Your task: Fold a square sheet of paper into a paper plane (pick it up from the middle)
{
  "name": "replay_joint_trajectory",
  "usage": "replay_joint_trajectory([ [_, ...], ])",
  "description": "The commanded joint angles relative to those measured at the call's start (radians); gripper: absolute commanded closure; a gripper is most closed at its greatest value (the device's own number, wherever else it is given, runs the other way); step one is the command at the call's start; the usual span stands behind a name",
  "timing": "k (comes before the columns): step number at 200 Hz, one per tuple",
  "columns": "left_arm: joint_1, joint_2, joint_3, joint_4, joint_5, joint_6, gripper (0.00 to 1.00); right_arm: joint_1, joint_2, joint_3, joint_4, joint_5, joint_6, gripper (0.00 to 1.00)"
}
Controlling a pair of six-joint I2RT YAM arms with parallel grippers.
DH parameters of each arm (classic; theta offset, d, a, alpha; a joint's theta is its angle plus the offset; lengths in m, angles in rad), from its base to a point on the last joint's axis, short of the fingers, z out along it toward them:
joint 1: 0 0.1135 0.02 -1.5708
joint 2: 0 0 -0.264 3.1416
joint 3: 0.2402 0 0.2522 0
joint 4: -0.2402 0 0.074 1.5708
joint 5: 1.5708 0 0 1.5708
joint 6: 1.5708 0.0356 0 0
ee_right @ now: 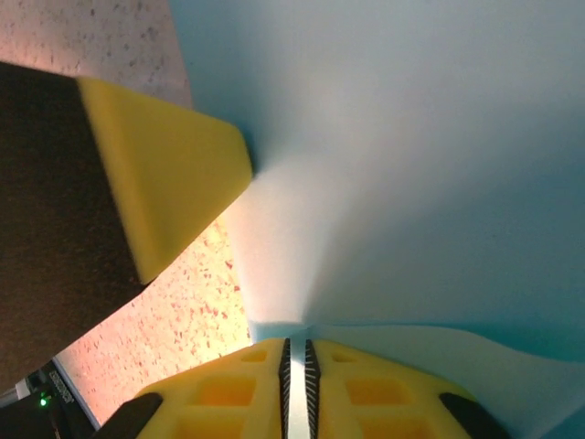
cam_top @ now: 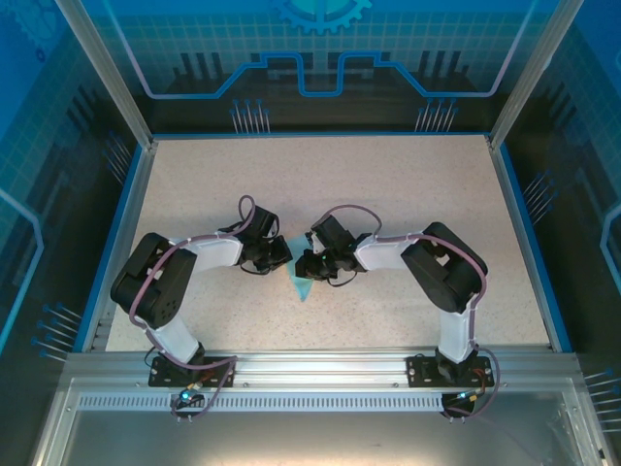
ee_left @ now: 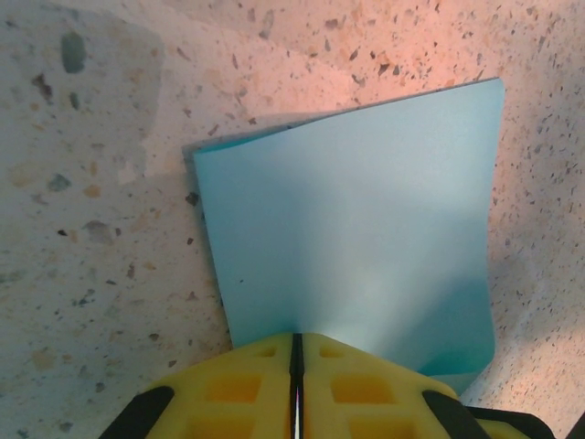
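- Two grippers meet over the speckled table (cam_top: 320, 175), midway between its left and right edges and a little nearer its near edge than its far edge.
- The light blue sheet of paper (cam_top: 303, 287) lies on the table between the two grippers, with a pointed part reaching toward the near edge.
- The left gripper (cam_top: 279, 254) has its yellow fingers pressed together on one edge of the sheet of paper. In the left wrist view a second layer peeks out along one side of the sheet, so it is folded over.
- The right gripper (cam_top: 309, 264) is clenched on another edge, with a thin strip of paper in the narrow slit between its fingers.
- In the right wrist view, a yellow finger (ee_right: 169, 174) of the left gripper touches the sheet's surface.
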Motion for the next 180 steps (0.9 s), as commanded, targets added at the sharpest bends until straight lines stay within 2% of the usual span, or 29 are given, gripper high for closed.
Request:
replay_joint_trajectory([
  [1, 0.007, -0.064, -0.008, -0.029, 0.015, -0.011, 0.9, 0.023, 0.049, 0.016, -0.072, 0.055, 0.016, 0.89],
  [31, 0.007, -0.15, -0.062, -0.023, 0.035, -0.008, 0.87, 0.023, 0.053, 0.014, -0.082, 0.062, 0.027, 0.93],
  [66, 0.007, -0.199, -0.133, 0.018, 0.137, 0.011, 0.84, 0.024, 0.058, 0.019, -0.099, 0.066, 0.034, 0.97],
  [94, -0.005, -0.204, -0.154, 0.035, 0.18, 0.005, 0.89, 0.025, 0.06, 0.02, -0.103, 0.073, 0.045, 1.0],
  [115, -0.014, -0.189, -0.151, 0.031, 0.181, 0.01, 0.94, 0.025, 0.059, 0.02, -0.107, 0.078, 0.053, 1.0],
  [180, -0.036, -0.115, -0.128, 0.017, 0.169, 0.018, 1.0, 0.022, 0.062, 0.023, -0.121, 0.095, 0.077, 1.0],
])
